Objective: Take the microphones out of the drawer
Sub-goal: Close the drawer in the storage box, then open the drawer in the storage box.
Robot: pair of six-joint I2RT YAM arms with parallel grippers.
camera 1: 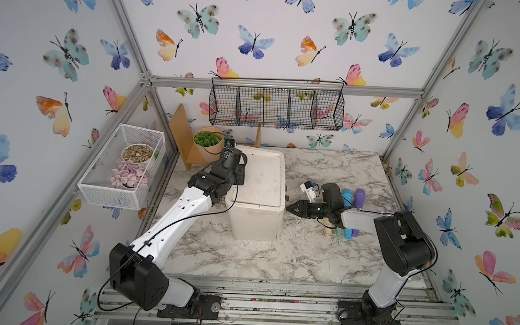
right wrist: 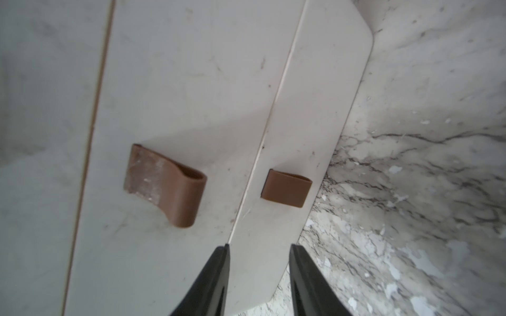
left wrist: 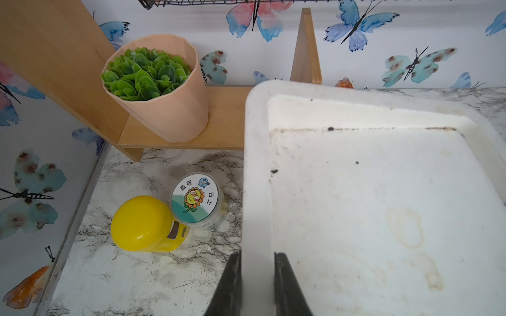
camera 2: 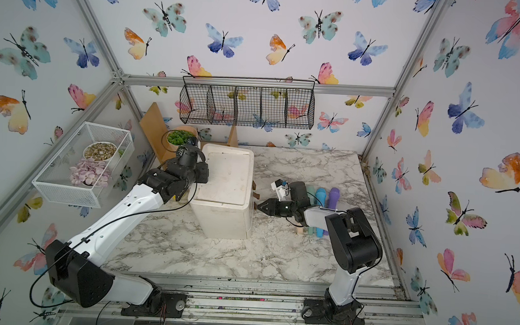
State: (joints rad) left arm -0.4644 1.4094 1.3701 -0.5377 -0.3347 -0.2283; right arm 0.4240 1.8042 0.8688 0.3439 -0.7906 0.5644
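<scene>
Table (camera 1: 308, 263): marbled, perhaps crumb-strewn, carrying drawer unit (camera 1: 260, 181).
Walls (camera 1: 290, 33): butterfly paper.
Left fingers (left wrist: 230, 284): clamping unit's rim.
Right fingers (right wrist: 213, 279): parted, empty.

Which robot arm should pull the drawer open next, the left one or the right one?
Right. The right gripper is open and faces a brown handle on the closed drawer fronts. The left gripper is clamped on the top rim of the white drawer unit, away from the handles.
</scene>
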